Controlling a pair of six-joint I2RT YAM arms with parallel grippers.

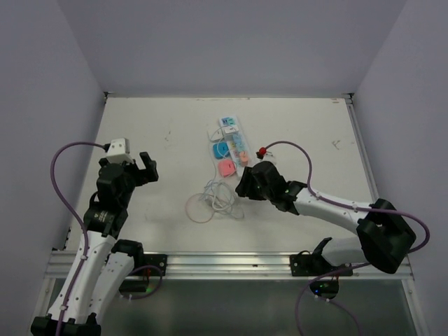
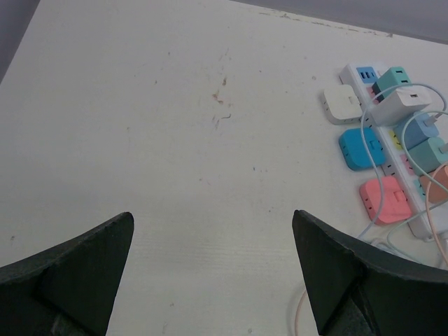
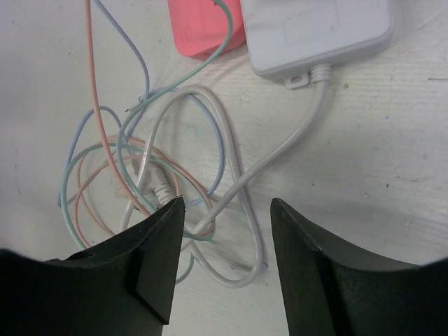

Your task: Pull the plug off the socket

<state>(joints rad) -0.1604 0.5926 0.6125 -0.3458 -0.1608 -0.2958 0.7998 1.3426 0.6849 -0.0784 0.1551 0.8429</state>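
My right tool (image 3: 225, 210) hangs released over loose cables (image 3: 210, 161) beside the socket (image 3: 318, 31); closing here could snag them and drag it.

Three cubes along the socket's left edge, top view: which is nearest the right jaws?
The pink cube, at the socket's cable end; the blue cube and white cube sit farther along.

I see the socket (image 3: 318, 31) as white with pastel outlet faces. Along its left side sit a pink plug cube (image 2: 380, 199), a blue plug cube (image 2: 357, 148) and a white plug cube (image 2: 341, 105). Its cord (image 3: 316, 105) is white, and the thin leads (image 3: 92, 70) are orange, pale blue and green. The table (image 2: 140, 105) is off-white with faint brown scuffs.
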